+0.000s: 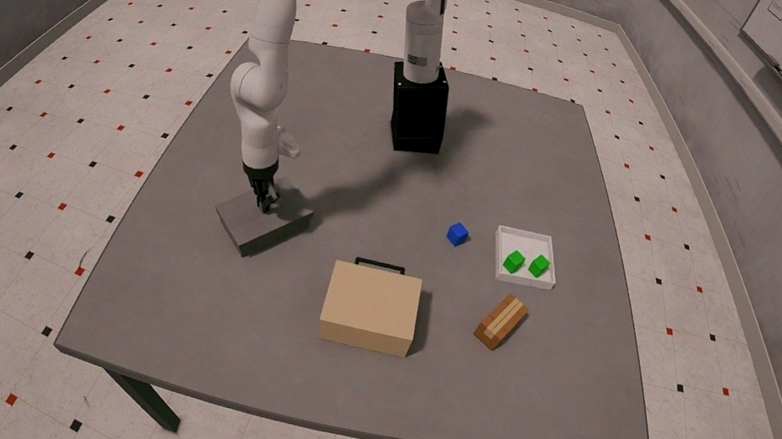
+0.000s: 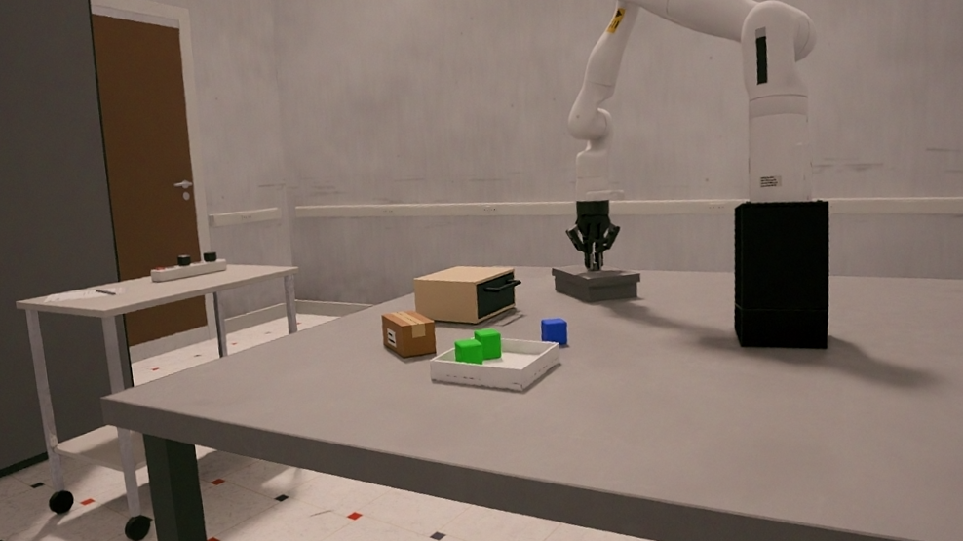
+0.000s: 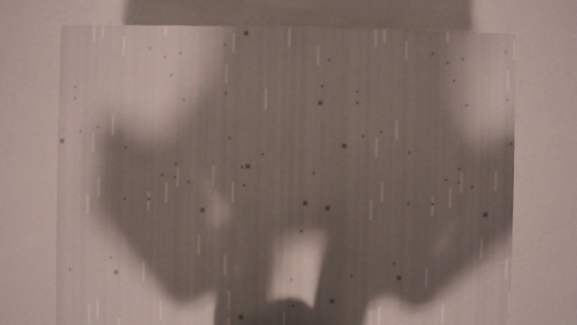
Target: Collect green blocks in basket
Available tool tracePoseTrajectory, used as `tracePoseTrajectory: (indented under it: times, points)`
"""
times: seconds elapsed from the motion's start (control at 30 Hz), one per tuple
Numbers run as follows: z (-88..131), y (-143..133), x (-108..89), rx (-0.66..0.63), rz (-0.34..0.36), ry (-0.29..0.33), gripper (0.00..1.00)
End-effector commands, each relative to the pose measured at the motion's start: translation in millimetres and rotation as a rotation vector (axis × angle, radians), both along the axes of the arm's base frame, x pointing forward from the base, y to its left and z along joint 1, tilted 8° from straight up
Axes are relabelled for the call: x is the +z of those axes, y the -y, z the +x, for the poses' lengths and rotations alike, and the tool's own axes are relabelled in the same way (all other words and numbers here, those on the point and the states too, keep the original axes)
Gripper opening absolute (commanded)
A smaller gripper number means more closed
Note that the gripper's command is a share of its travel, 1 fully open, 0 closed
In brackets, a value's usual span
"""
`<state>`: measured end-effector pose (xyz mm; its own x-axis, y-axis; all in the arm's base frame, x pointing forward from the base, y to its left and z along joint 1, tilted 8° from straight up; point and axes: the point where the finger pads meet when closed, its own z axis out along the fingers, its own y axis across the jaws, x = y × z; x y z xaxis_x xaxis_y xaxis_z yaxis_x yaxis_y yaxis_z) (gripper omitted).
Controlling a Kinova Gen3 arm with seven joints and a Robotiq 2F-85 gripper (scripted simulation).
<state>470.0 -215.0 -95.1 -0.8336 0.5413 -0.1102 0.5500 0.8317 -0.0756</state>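
Observation:
My gripper (image 1: pixel 265 207) (image 2: pixel 594 266) is shut on the small handle on top of the grey lid (image 1: pixel 240 220) (image 2: pixel 570 273) (image 3: pixel 287 119). The lid sits on the metal box (image 1: pixel 276 237) (image 2: pixel 615 291), with no gap visible between them; the inside of the box is hidden. The white basket (image 1: pixel 520 240) (image 2: pixel 474 376) holds two green blocks, one green block (image 1: pixel 514 261) beside another green block (image 1: pixel 538 265), neither over its edge. The light wooden cabinet (image 1: pixel 372 297) (image 2: pixel 455 293) has its dark drawer front (image 2: pixel 495 298) flush, so the drawer looks shut.
A blue block (image 1: pixel 457 234) (image 2: pixel 554 332) lies on the table beside the basket. A brown cardboard box (image 1: pixel 500 321) (image 2: pixel 408 334) stands near the basket, to the right of the cabinet in the top view. The cabinet's black handle (image 1: pixel 380 264) sticks out towards the arm's black base (image 1: pixel 419 115).

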Motion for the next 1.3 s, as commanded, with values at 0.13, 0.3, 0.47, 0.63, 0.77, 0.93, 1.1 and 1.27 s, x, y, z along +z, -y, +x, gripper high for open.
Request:
tracePoseTrajectory:
  times: [0.13,0.3,0.47,0.63,0.77,0.93,1.1,1.27]
  points:
    - [0.8,0.2,0.9,0.000,-0.001,0.002,0.10]
    - [0.8,0.2,0.9,0.000,-0.001,0.002,0.10]
    - [0.8,0.2,0.9,0.000,-0.001,0.002,0.10]
    - [0.8,0.2,0.9,0.000,-0.001,0.002,0.10]
    - [0.8,0.2,0.9,0.000,-0.001,0.002,0.10]
    - [0.8,0.2,0.9,0.000,-0.001,0.002,0.10]
    - [0.8,0.2,0.9,0.000,-0.001,0.002,0.10]
    - [0.8,0.2,0.9,0.000,-0.001,0.002,1.00]
